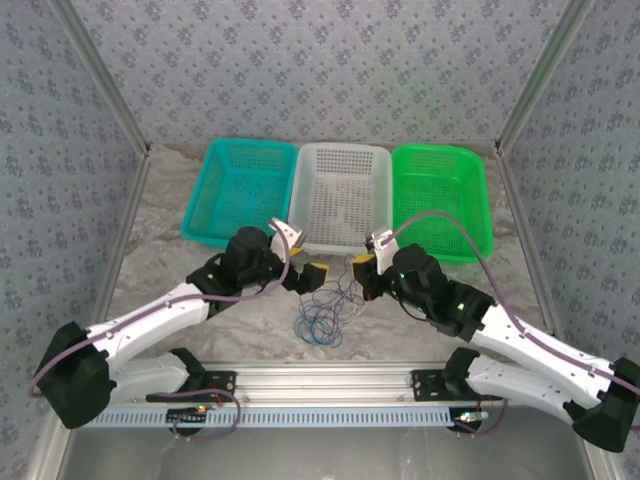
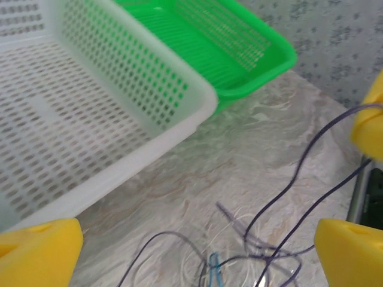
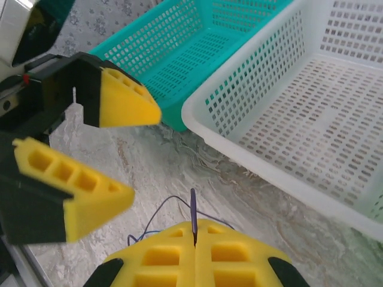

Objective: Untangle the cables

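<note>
- The right gripper (image 3: 194, 254) has its two yellow foam pads pressed flat together. One dark purple cable (image 3: 193, 216) is pinched in the seam between them, and a short end sticks up above the pads.
- In the left wrist view that same dark strand (image 2: 311, 149) rises from the heap and runs up to the right gripper's yellow pad at the right edge of the picture.
- The left gripper (image 2: 191, 257) stands with its jaws spread wide, one yellow pad (image 2: 36, 251) at each lower corner of its own view. It grips nothing, and the wires lie on the table between and below the pads.
- From the right wrist, the left gripper (image 3: 111, 149) shows as two splayed yellow wedges, just beside the right gripper's closed tips.
- The cables (image 1: 325, 308) lie in a loose tangle on the marbled table (image 1: 160, 270) between the two grippers. There are blue loops (image 1: 320, 328) on the near side and dark and whitish strands above them.
- From above, the left gripper (image 1: 316, 274) and the right gripper (image 1: 363, 265) face each other over the far edge of the tangle, near the front wall of the white basket (image 1: 345, 147).
- The teal basket (image 1: 250, 143) stands to the left of the white one and the green basket (image 1: 435, 149) to its right, all three side by side.
</note>
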